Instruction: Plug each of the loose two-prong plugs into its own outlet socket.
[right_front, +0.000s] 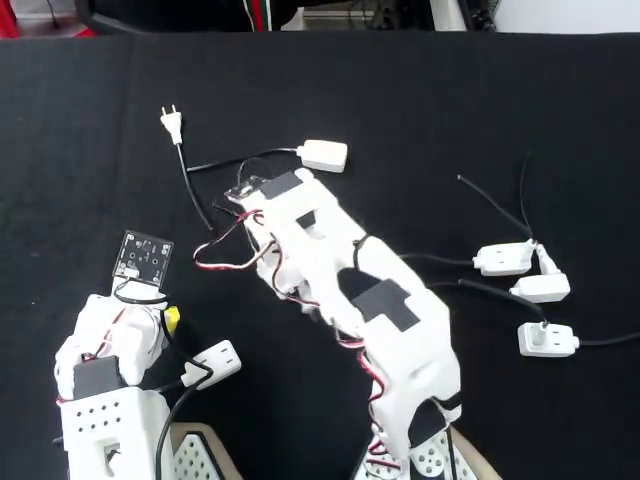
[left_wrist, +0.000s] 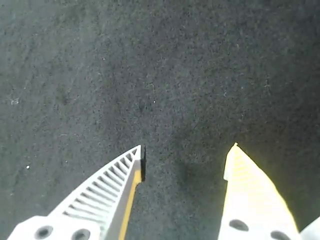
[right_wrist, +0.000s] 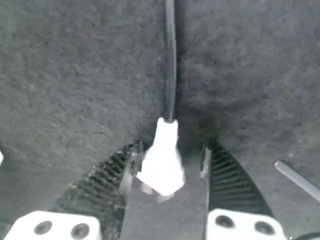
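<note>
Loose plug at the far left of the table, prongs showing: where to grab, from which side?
Take the plug by its white body, coming down from above and closing across its width. It lies flat on the cloth, prongs pointing to the far edge, cable trailing back, so both ends should probably stay free.
</note>
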